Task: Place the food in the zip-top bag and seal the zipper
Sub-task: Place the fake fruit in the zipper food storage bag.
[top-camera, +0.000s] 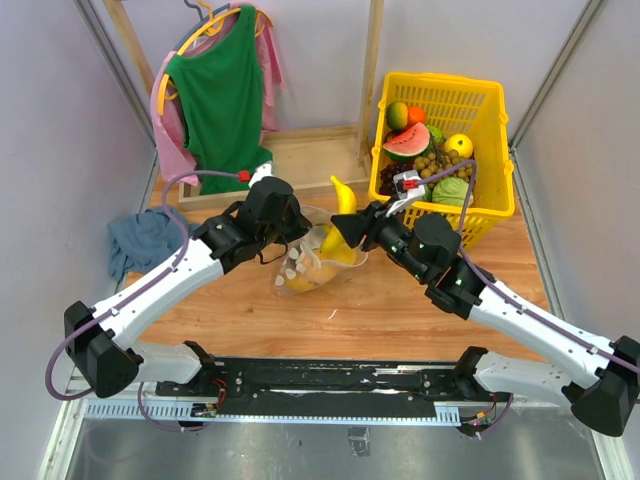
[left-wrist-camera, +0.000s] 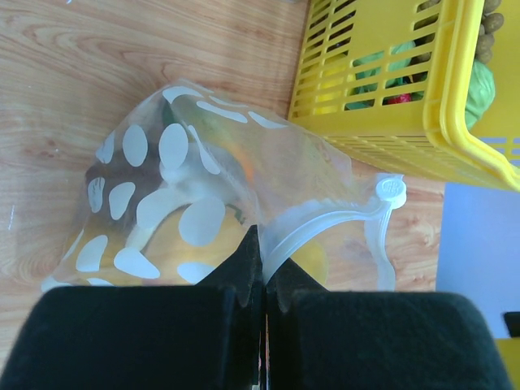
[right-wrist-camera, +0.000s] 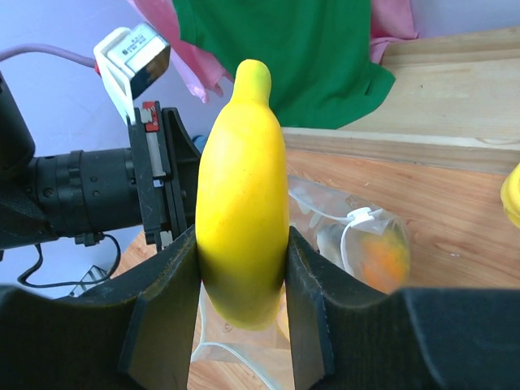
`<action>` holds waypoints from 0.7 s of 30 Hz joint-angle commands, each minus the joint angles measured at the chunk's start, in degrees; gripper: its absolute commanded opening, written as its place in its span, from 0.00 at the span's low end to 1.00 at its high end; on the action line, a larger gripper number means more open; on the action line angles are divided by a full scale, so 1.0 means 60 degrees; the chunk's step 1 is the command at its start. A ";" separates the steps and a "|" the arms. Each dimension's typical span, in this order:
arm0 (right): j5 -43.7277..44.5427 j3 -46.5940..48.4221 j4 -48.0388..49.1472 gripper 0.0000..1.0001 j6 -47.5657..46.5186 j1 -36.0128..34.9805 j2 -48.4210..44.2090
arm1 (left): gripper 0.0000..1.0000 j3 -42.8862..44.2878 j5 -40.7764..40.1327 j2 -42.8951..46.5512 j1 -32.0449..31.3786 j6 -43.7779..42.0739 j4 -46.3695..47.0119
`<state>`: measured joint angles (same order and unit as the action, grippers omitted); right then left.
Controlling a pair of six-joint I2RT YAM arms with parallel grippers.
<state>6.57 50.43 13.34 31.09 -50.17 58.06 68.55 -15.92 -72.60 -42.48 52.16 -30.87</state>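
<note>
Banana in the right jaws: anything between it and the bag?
Nothing visible. The banana is right at the zip-top bag. The left gripper, shut on the bag's edge by the zipper, sits beside the path, not across it. How wide the mouth gapes is unclear.

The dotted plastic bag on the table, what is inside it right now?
Through the zip-top bag show orange and yellow fruit and something dark. White dots and folds cover the rest, so the count is unclear.
</note>
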 commanded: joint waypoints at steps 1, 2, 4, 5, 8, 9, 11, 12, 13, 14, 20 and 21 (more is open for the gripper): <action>0.0479 -0.0378 0.0271 0.32 0.0254 -0.0363 0.0108 | 0.00 -0.0064 0.0085 -0.0029 0.0058 0.0309 0.0505; 0.0409 -0.0437 0.0206 0.33 0.0321 -0.0423 0.0163 | 0.00 -0.0085 0.0090 -0.0033 0.0050 0.0358 0.0504; 0.0227 -0.0491 0.0121 0.37 0.0343 -0.0507 0.0276 | 0.00 -0.0156 0.0129 -0.0005 0.0058 0.0469 0.0575; 0.0204 -0.0526 0.0052 0.38 0.0335 -0.0569 0.0314 | 0.00 -0.0195 0.0145 0.0018 0.0052 0.0508 0.0614; 0.0162 -0.0678 -0.0023 0.43 0.0343 -0.0695 0.0357 | 0.00 -0.0285 0.0163 0.0058 0.0049 0.0605 0.0702; 0.0145 -0.0722 -0.0032 0.47 0.0328 -0.0722 0.0379 | 0.00 -0.0303 0.0169 0.0059 0.0054 0.0608 0.0726; 0.0129 -0.0748 -0.0170 0.55 0.0312 -0.0749 0.0402 | 0.00 -0.0314 0.0167 0.0037 0.0053 0.0622 0.0716; 0.0080 -0.0756 -0.0178 0.58 0.0287 -0.0749 0.0434 | 0.00 -0.0312 0.0175 0.0019 0.0051 0.0630 0.0706; 0.0023 -0.0733 -0.0260 0.61 0.0272 -0.0749 0.0458 | 0.00 -0.0319 0.0170 0.0016 0.0053 0.0644 0.0707; -0.0043 -0.0699 -0.0329 0.64 0.0248 -0.0760 0.0485 | 0.00 -0.0322 0.0196 0.0002 0.0056 0.0651 0.0703; -0.0051 0.0034 -0.1455 0.77 -0.0750 -0.0757 0.0398 | 0.00 -0.0338 0.0189 0.0020 0.0053 0.0639 0.0664; 0.0078 0.0144 -0.1688 0.77 -0.1028 -0.0750 0.0309 | 0.00 -0.0350 0.0156 0.0039 0.0058 0.0625 0.0652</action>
<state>5.98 47.05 8.75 30.96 -53.93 61.10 66.67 -14.72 -72.64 -42.48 55.42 -29.21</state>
